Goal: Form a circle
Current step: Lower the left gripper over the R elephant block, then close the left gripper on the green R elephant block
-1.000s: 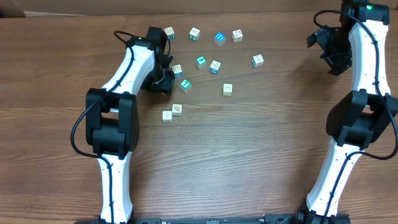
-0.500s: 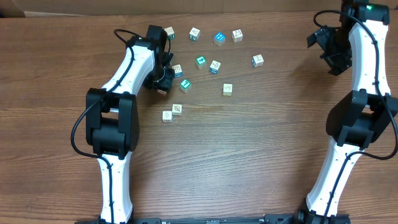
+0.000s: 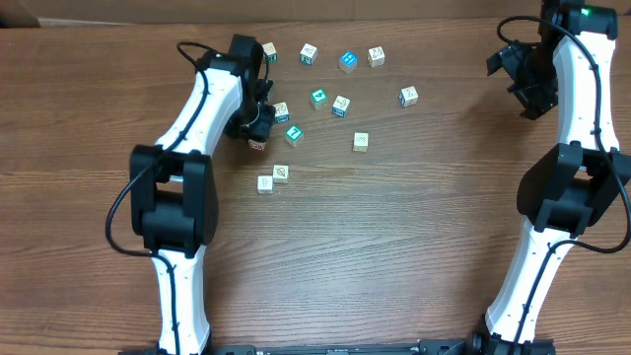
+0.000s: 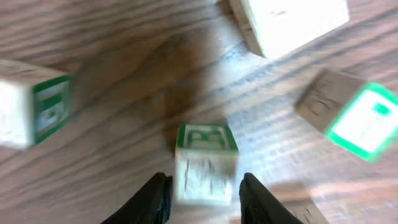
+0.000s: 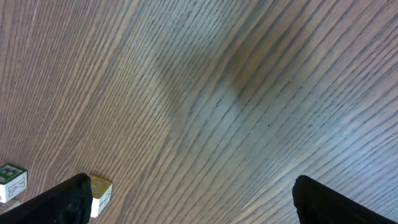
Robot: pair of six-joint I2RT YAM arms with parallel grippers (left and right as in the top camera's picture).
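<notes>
Holding a small pale wooden cube with a green-framed top (image 4: 206, 138), my left claw (image 4: 205, 179) is narrow, with one black finger (image 4: 155, 200) tight by each side of it. My wrist picture is blurry, but the cube sits right between my tips. I cannot tell if it rests on the brown wooden table (image 3: 394, 256).

Ahead of this claw and to its left lies a white wooden cube with a green-edged side (image 4: 31, 102). Ahead and a bit to the right is a pale wooden cube with a plain face (image 4: 286, 22). Farther to the claw's right is a wooden cube with a bright green and white face (image 4: 354, 118).

From above, the small wooden cubes with printed faces (image 3: 361, 142) lie in a loose scatter, mostly to the right of my left claw and farther out than it. A few show teal faces, like the teal-faced wooden cube (image 3: 294, 134) just to the right of the claw. Two pale little wooden cubes (image 3: 281, 174) lie close together, nearer my base than the claw. The cubes do not make a round ring yet.

Well apart to the right of them all, my right claw (image 5: 189, 186) is spread wide, with only bare table between its fingers. By one of its fingers, at the edge of that wrist picture, peek a wooden cube with yellow print (image 5: 101, 190) and a white wooden cube with green print (image 5: 12, 182).
</notes>
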